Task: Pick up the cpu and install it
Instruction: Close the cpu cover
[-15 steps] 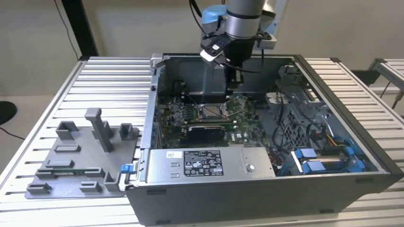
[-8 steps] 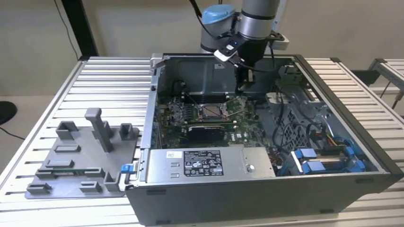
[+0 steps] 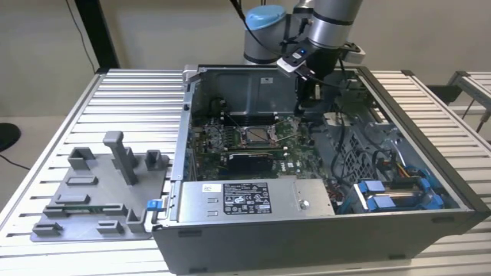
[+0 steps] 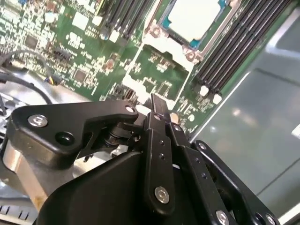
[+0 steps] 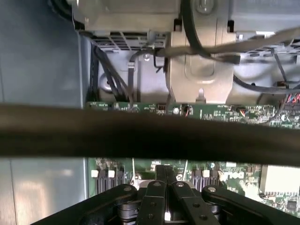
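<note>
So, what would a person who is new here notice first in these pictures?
The open computer case stands on the table, with the arm reaching into its far side. The cpu lies in the socket of the green motherboard, and the gripper, shut and empty, hangs apart from it.

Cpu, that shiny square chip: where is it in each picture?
Exterior view: the cpu lies in the middle of the green board.
Second wrist view: cpu, past the hand, between black memory slots.
First wrist view: cannot tell.
Shared landmark: the green board.
</note>
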